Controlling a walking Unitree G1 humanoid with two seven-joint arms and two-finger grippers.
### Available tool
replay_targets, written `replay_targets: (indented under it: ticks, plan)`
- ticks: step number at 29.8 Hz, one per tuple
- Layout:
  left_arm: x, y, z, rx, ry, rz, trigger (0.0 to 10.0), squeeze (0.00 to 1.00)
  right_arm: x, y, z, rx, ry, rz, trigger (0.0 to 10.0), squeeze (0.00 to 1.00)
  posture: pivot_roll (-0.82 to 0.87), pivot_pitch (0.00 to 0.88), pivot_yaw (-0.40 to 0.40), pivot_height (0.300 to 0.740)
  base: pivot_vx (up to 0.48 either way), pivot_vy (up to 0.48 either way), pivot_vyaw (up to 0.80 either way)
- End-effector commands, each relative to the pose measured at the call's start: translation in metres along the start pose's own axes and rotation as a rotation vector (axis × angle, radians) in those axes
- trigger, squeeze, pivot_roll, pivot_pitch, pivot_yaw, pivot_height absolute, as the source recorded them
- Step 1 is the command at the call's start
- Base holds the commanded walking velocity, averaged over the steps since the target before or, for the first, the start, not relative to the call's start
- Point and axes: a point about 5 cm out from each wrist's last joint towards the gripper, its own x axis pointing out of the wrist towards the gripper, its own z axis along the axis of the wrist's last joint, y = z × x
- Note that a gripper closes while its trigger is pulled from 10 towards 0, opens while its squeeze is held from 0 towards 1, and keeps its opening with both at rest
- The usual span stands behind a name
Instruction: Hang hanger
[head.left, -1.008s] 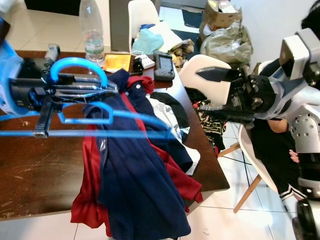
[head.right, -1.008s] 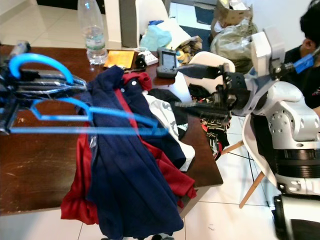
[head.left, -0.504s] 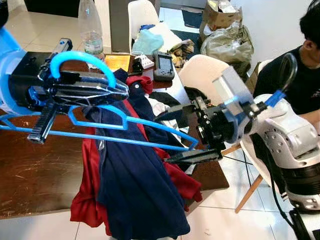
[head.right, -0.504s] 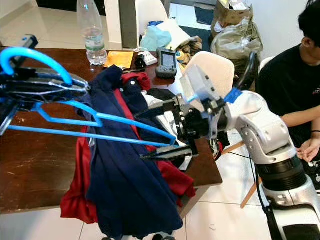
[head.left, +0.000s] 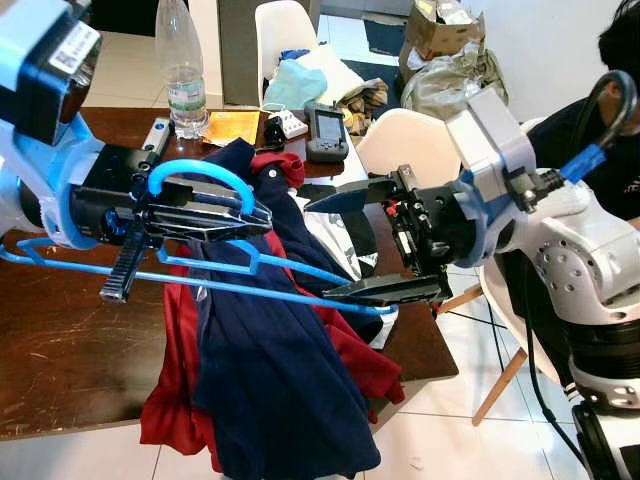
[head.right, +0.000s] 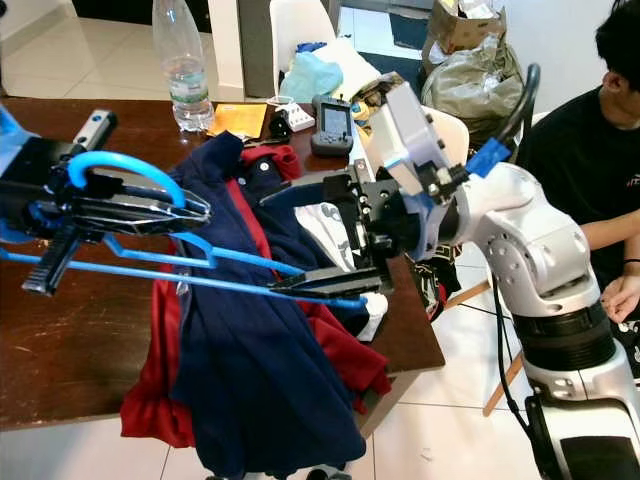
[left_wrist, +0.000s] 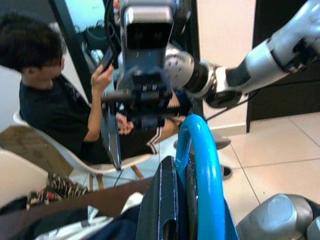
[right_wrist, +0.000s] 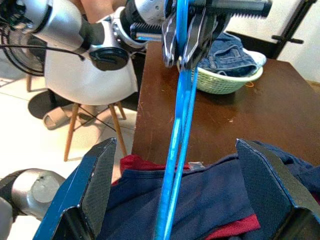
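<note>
At the upper left of the left eye view, a small white label (head.left: 62, 52) with black marks sits on the robot's left arm, too small to read. The water bottle (head.left: 181, 62) at the top of the frame has a label too, but its words cannot be made out.

The left gripper (head.left: 215, 212) reaches in from the left side, level over the brown table (head.left: 60, 350), with its fingers squeezed tight on the neck of the blue hanger (head.left: 230, 275). The right gripper (head.left: 365, 240) comes in from the right side with its fingers spread wide apart, both above the hanger's far tip.

The hanger is thin blue plastic with a round hook and a long bar. It floats across the middle of the frame, above a navy shirt (head.left: 270, 380) and a red cloth (head.left: 170, 400) hanging off the table edge.

A person in black (head.right: 585, 170) sits at the right edge.
</note>
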Motion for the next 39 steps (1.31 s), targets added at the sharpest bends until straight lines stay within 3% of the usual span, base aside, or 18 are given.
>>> replay_targets:
  ticks: [1,4,6,8,9,27,28,30,31,39]
  plan:
    - [0.002,0.0,-0.005,0.003,0.022,0.001,10.0,0.0,0.005,-0.001,0.003,-0.028,0.04,-0.011,10.0,0.0,0.18,0.107,-0.079,0.74,0.0,0.0,0.0]
    - [0.002,0.0,-0.005,0.003,0.022,0.001,10.0,0.0,0.005,-0.001,0.003,-0.028,0.04,-0.011,10.0,0.0,0.18,0.107,-0.079,0.74,0.0,0.0,0.0]
    - [0.003,0.005,-0.009,0.024,0.029,0.045,10.0,0.0,0.034,0.006,-0.003,0.001,0.04,-0.013,10.0,0.0,0.17,0.108,-0.073,0.74,0.0,0.0,0.0]
    - [0.003,0.005,-0.009,0.024,0.029,0.045,10.0,0.0,0.034,0.006,-0.003,0.001,0.04,-0.013,10.0,0.0,0.17,0.108,-0.073,0.74,0.0,0.0,0.0]
    - [0.004,0.007,-0.01,0.028,0.021,0.053,10.0,0.0,0.046,0.01,-0.005,0.015,0.04,-0.009,10.0,0.0,0.17,0.108,-0.073,0.74,0.0,0.0,0.0]
    - [0.006,0.008,-0.02,0.044,-0.005,0.056,10.0,0.0,0.074,0.0,-0.021,0.142,0.068,-0.134,10.0,0.0,0.16,0.106,-0.07,0.74,0.0,0.0,0.0]
    - [0.009,0.008,-0.02,0.047,-0.008,0.054,10.0,0.0,0.076,-0.002,-0.025,0.158,0.079,-0.161,0.6,0.0,0.16,0.106,-0.07,0.74,0.0,0.0,0.0]
    - [0.009,0.008,-0.02,0.047,-0.008,0.054,10.0,0.0,0.076,-0.002,-0.025,0.158,0.079,-0.161,0.6,0.0,0.16,0.106,-0.07,0.74,0.0,0.0,0.0]
    - [0.012,0.008,-0.02,0.051,-0.009,0.052,10.0,0.0,0.079,-0.003,-0.029,0.165,0.096,-0.178,0.0,0.0,0.16,0.106,-0.07,0.74,0.0,0.0,0.0]
    - [0.017,0.008,-0.015,0.065,-0.026,0.055,10.0,0.0,0.085,0.001,-0.033,0.185,0.125,-0.2,0.0,0.0,0.16,0.107,-0.07,0.74,0.0,0.0,0.0]
